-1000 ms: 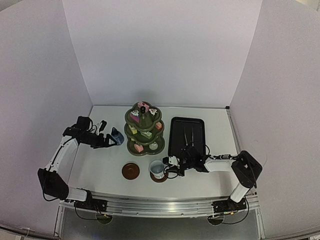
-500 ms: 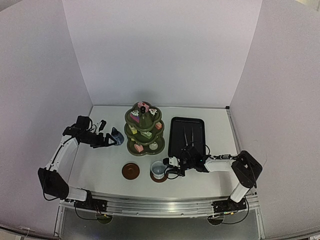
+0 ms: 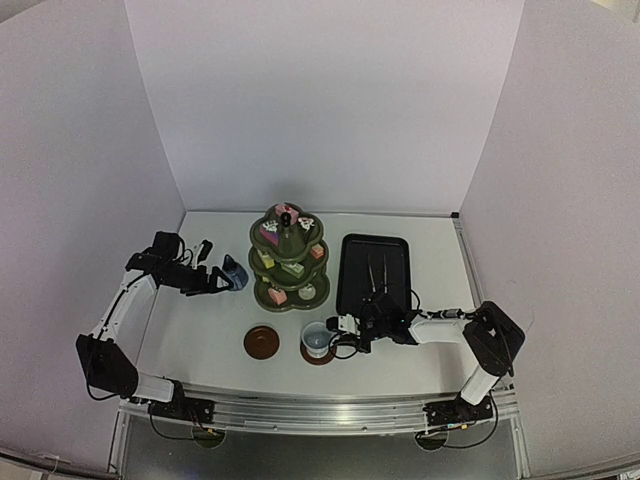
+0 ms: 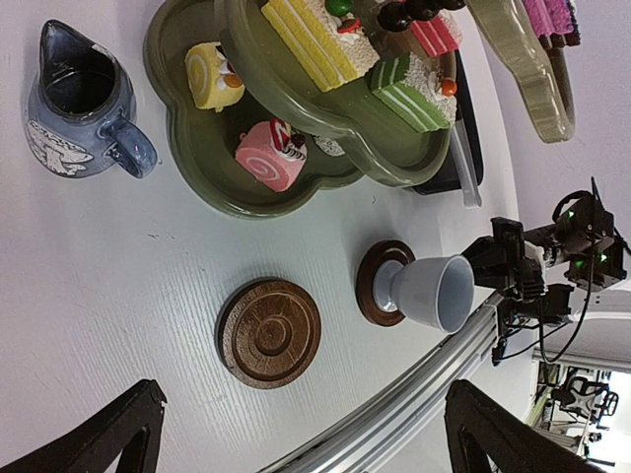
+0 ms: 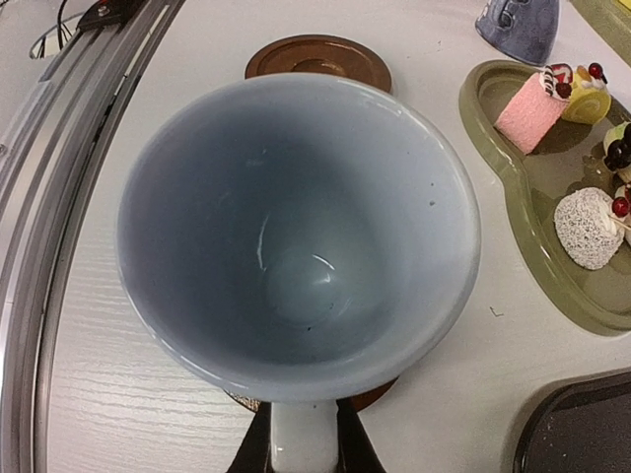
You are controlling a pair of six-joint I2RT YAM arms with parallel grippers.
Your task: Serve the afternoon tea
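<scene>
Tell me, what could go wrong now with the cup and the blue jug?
The right gripper is shut on the handle of the cup, which stands on a coaster; pulling back without letting go could tip it or drag it off. The left gripper hangs open near the jug; a careless approach might knock it into the stand.

The cup (image 5: 296, 227) is pale blue, the stand (image 4: 182, 148) olive-green, the jug (image 4: 69, 143) mottled blue, the ringed coaster (image 4: 268, 333) brown, the tray (image 3: 355, 265) black.

White table (image 3: 200, 325) — on it: 3-tier stand (image 4: 187, 128), jug (image 3: 233, 272), 2 coasters (image 3: 262, 342), blk tray (image 3: 355, 270).
</scene>
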